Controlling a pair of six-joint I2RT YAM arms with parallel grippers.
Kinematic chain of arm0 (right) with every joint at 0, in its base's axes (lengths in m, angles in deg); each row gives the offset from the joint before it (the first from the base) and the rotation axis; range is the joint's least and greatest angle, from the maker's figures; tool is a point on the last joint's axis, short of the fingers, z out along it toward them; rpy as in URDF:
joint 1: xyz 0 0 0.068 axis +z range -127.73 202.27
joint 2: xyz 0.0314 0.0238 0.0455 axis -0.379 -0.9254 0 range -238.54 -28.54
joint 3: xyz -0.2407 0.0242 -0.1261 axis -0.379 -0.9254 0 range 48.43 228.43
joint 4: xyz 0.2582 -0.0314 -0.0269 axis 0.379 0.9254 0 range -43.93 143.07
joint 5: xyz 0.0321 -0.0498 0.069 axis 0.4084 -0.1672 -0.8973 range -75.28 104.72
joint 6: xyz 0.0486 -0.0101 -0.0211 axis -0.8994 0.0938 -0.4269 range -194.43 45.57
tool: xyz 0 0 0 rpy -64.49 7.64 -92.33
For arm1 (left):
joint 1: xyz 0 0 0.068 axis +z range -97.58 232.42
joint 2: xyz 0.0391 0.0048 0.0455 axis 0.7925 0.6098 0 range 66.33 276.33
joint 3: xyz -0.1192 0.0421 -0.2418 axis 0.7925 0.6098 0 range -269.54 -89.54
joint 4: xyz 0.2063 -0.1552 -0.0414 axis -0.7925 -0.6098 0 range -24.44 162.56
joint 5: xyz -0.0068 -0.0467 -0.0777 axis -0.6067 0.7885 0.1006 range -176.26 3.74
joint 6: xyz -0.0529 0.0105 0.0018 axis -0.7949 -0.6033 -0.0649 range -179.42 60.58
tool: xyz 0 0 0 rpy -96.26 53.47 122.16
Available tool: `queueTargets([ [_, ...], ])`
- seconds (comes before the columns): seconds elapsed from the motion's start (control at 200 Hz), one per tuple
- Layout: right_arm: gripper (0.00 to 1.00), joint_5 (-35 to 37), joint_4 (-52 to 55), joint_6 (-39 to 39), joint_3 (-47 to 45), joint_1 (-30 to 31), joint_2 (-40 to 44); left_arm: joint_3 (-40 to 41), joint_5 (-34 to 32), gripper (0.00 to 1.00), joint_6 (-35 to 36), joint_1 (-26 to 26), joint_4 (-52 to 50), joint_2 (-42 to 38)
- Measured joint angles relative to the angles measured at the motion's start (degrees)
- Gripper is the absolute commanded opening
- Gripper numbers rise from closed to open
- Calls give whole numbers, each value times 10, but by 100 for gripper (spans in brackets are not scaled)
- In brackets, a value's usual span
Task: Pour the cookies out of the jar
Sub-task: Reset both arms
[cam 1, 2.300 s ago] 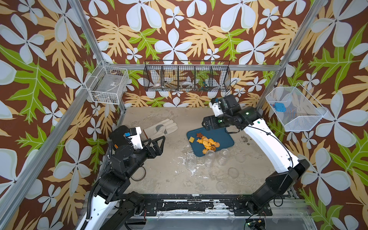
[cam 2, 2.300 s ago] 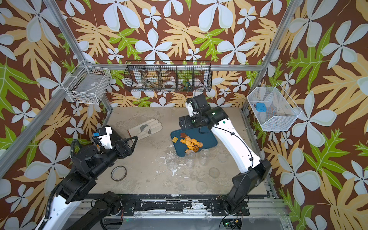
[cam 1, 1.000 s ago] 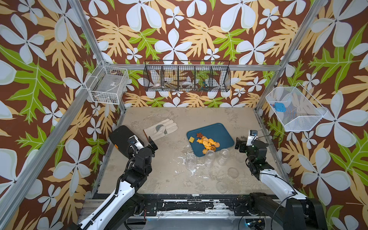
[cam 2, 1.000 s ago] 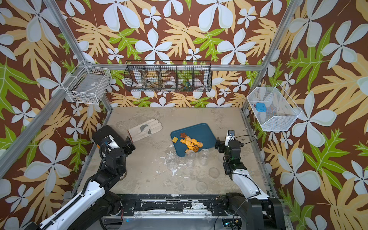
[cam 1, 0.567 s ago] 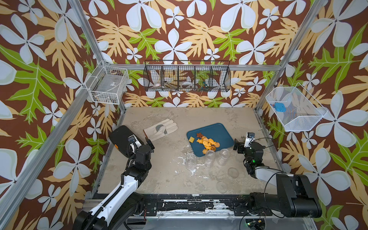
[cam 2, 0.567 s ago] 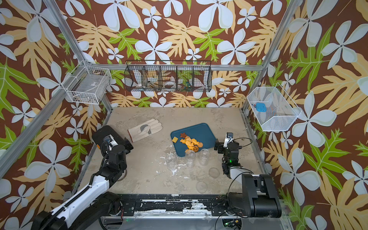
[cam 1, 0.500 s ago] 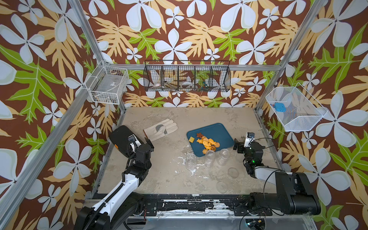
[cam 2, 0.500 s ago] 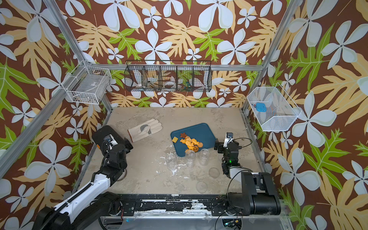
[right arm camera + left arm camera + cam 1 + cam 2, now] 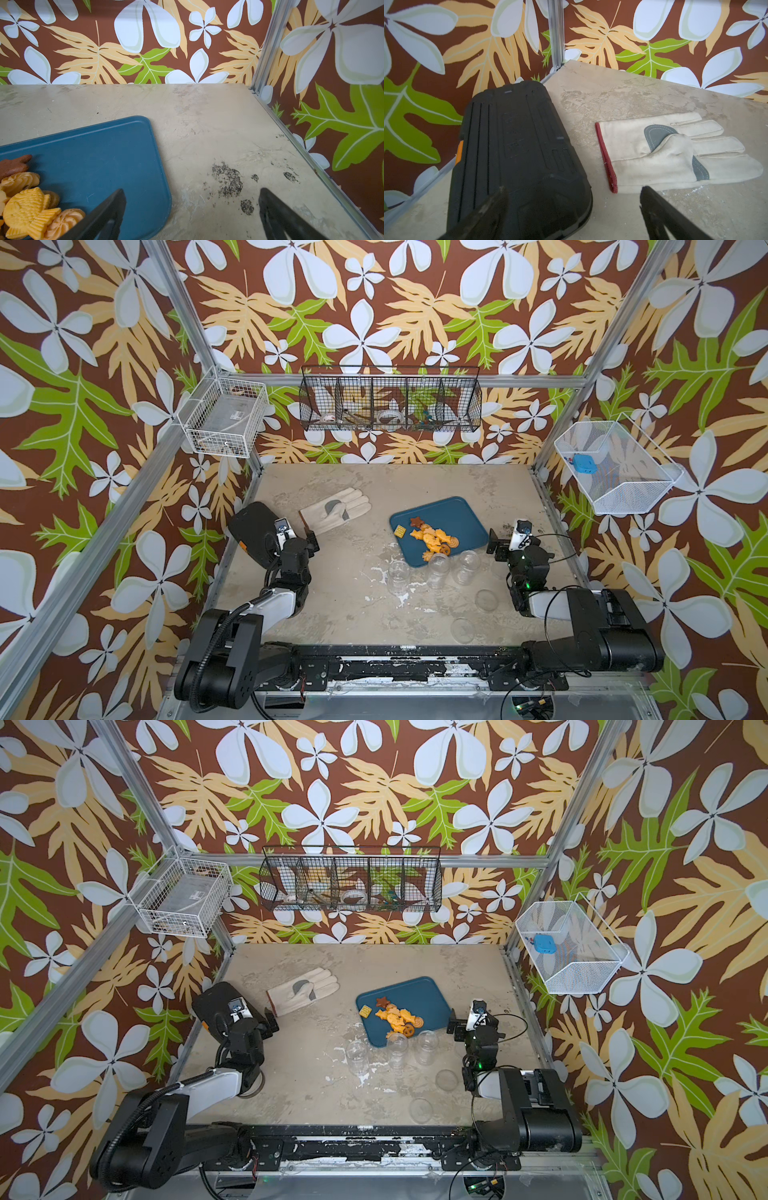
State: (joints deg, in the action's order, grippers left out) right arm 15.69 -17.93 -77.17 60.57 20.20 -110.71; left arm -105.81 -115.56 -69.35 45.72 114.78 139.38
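The cookies point(image 9: 432, 537) lie in a loose orange, yellow and brown heap on a blue tray point(image 9: 459, 512) in both top views; the right wrist view shows the cookies point(image 9: 27, 203) at one end of the tray point(image 9: 104, 145). Three clear jars point(image 9: 439, 568) stand upright along the tray's front edge, none held. My left gripper point(image 9: 311, 538) is open near the left wall, empty. My right gripper point(image 9: 494, 545) is open just right of the tray, empty. The wrist views show the left gripper point(image 9: 574, 199) and the right gripper point(image 9: 192, 199) wide apart.
A black case point(image 9: 512, 145) lies by the left wall, right under my left gripper. A pale work glove point(image 9: 334, 510) lies behind it. Two clear lids point(image 9: 486, 599) rest near the front. Wire baskets point(image 9: 390, 404) hang on the walls.
Both arms have pulled back from over the table and folded down at the front. The right arm left the tray area. In the last half second my left arm was still folding back, while my right gripper hardly moved.
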Motion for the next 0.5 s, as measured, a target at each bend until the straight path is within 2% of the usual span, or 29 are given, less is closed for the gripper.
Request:
queueTargets([
  [0.12,98,-8,-28,0,-17,0,-13,52,45,100,16,11,96,12],
  [0.245,98,-10,-47,1,-21,1,-16,103,60,100,23,17,202,32],
  [0.41,98,-10,-60,2,-22,1,-17,138,102,100,35,18,329,81],
  [0.5,98,-12,-63,2,-22,1,-17,145,116,100,43,18,365,96],
])
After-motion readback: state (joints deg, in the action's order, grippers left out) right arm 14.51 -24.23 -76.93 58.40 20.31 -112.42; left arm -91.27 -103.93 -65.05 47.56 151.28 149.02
